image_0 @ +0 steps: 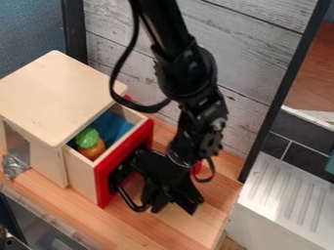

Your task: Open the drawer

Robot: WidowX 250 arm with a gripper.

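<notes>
Gripper: black two-finger gripper [163, 183], hanging from the black arm [189, 73] over the worktop, close in front of the drawer's red face.
Jaws: low on the arm; whether wide or narrow, and whether on anything, cannot be told.
Drawer: pale wooden drawer [81, 178] with a red front [104, 183]; to the left of the jaws as viewed, standing open, drawn well out of its cabinet, inside exposed from above.
Bent bar: bent black bar [128, 201], just beside the jaws on their left; which part it belongs to cannot be told.
Drawer contents, item one: blue cloth [112, 128], up and left of the jaws, lying toward the cabinet side.
Drawer contents, item two: toy with green top and orange-brown body [91, 146], left of the jaws, next to the cloth.
Cabinet: pale wooden cabinet [52, 95], flat-topped, beyond the drawer from the jaws, toward the upper left.
Foil piece: crumpled silvery piece [13, 166], well apart from the jaws, far left, at the cabinet's side opening.
Worktop: wood-grained worktop [219, 205], beneath the jaws.
Backdrop: grey-white boards [241, 49], above and behind the jaws.
Ridged surface: white ridged surface [281, 195], to the right of the jaws, past a black upright [277, 93].
</notes>
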